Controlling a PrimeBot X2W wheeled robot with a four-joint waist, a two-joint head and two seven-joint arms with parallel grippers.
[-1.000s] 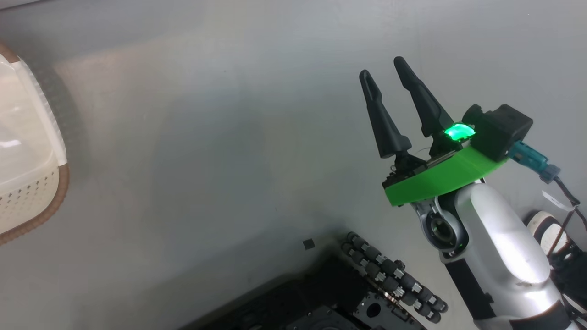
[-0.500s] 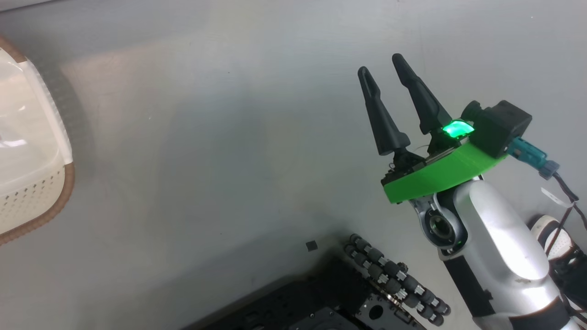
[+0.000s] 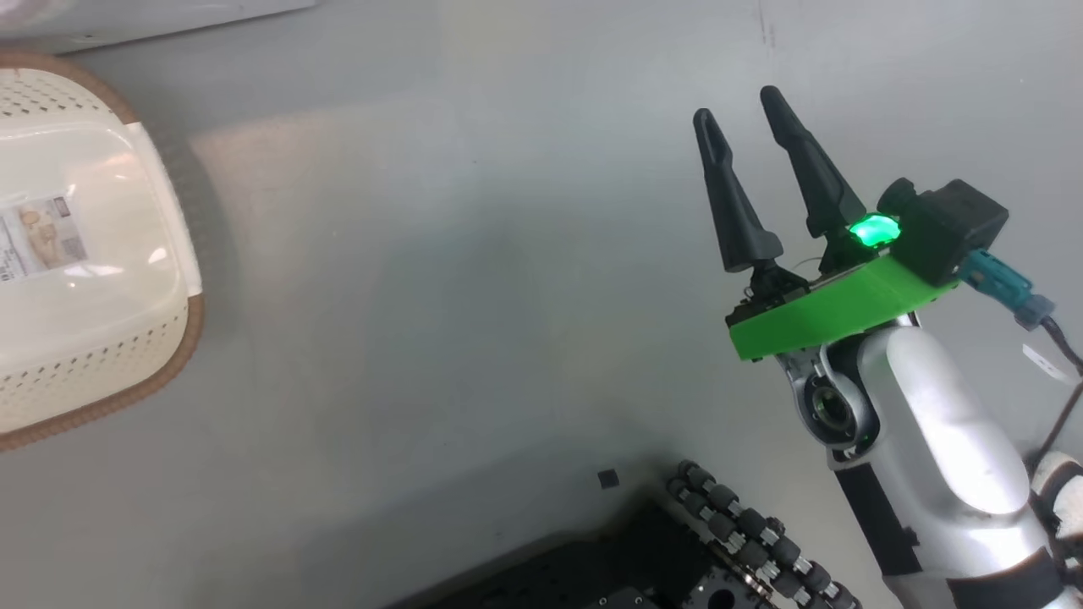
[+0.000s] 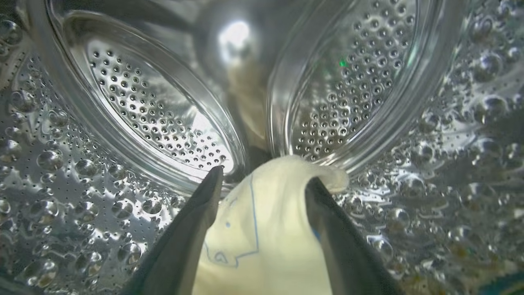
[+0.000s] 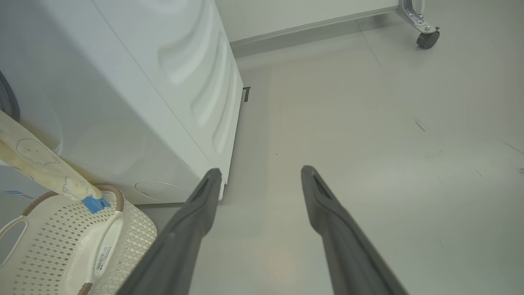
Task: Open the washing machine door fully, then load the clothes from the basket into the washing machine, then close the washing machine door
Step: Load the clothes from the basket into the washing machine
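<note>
Left gripper [image 4: 262,174] is spread inside steel drum [image 4: 155,114], cream garment [image 4: 266,237] laid between; cloth tail [image 5: 37,164] is seen on basket [image 5: 135,233]; door closing judged pending.

Cream-yellow clothes [image 4: 266,237] carry thin blue line prints.

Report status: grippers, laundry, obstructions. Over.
Left gripper open inside perforated steel drum, cream-yellow garment between fingers. Right gripper open over grey floor. Cream cloth trails from white washer onto perforated cream basket.
</note>
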